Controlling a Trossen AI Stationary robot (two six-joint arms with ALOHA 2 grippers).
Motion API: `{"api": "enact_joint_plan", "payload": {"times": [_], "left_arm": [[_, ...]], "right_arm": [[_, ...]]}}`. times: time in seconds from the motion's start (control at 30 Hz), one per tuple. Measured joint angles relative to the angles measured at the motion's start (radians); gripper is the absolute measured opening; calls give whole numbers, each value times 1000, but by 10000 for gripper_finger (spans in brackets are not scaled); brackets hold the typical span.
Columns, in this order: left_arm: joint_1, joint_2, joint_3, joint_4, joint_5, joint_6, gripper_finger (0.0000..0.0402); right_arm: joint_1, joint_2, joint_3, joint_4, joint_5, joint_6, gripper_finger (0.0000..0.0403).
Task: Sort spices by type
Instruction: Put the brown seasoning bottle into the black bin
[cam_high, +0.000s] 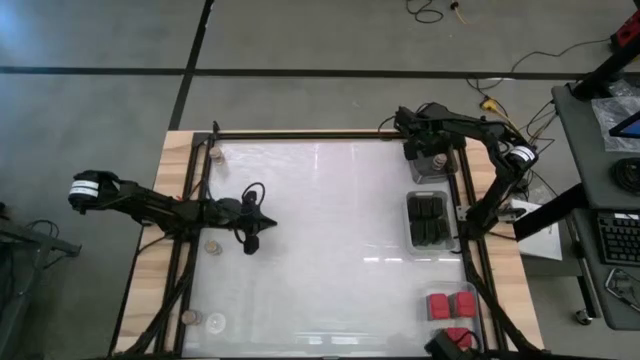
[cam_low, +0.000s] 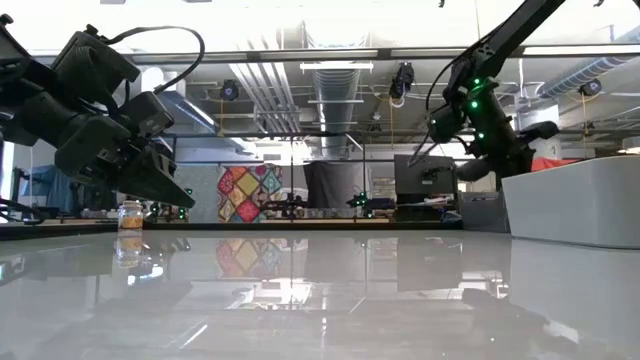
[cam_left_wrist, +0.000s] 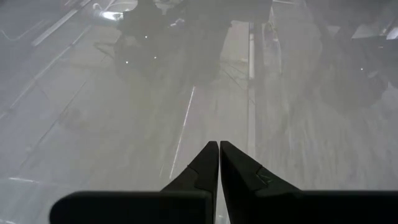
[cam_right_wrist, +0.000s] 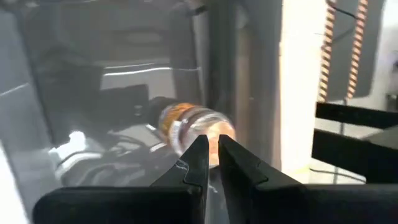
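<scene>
Spice jar (cam_right_wrist: 193, 127) is lying on its side just beyond the right gripper (cam_right_wrist: 211, 146), whose fingers are sitting nearly closed, holding nothing.

The left gripper (cam_high: 252, 243) hovers over the table's (cam_high: 320, 230) left half, near a small jar (cam_high: 212, 246) at the left frame rail. The right gripper (cam_high: 432, 160) sits over the far right tray (cam_high: 430, 172). Below it a tray holds dark blocks (cam_high: 428, 218); nearer still lie red blocks (cam_high: 451, 305). More jars (cam_high: 190, 318) stand at the near left corner, and one (cam_high: 214, 154) at the far left.
</scene>
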Motion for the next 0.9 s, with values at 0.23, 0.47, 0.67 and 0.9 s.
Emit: {"api": "enact_joint_plan", "payload": {"times": [0.23, 0.47, 0.67, 0.9], "left_arm": [[0, 0, 0, 0, 0, 0, 0], [0, 0, 0, 0, 4, 0, 0], [0, 0, 0, 0, 5, 0, 0], [0, 0, 0, 1, 6, 0, 0]], "right_arm": [[7, 0, -25, -2, 64, 71, 29], [7, 4, -30, 12, 57, 87, 29], [7, 5, -73, 42, -9, 82, 29], [41, 4, -87, 46, -6, 71, 29]]}}
